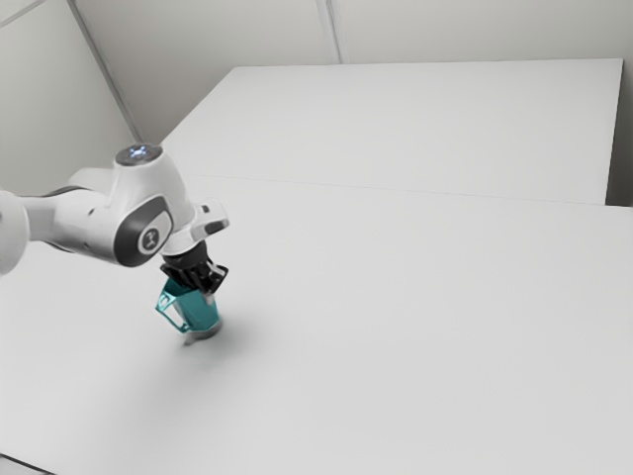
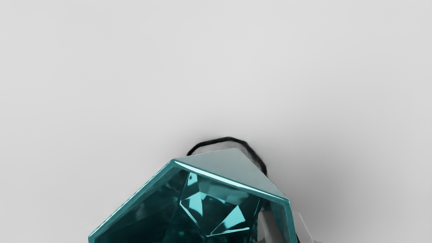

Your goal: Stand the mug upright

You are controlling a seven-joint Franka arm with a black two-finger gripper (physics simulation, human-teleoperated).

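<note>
The black gripper point(image 1: 205, 281) points down at the teal mug point(image 1: 201, 310) in the exterior view. The mug's opening faces up toward the hand, its body leans slightly, and its handle is on the exterior view's left. Its base is at or just over the table; contact cannot be told. In the wrist view the gripper point(image 2: 289, 225) has one finger inside the faceted mug point(image 2: 216, 202) and the other outside, pinching the side wall between them. Part of the mug's rim lies beyond the picture's edge.
A white table point(image 1: 415, 327) surrounds the mug, with a soft shadow beside it. Farther back stands another pale surface point(image 1: 415, 129) before the walls. A thin dark line point(image 1: 25, 463) crosses the exterior view's lower left corner.
</note>
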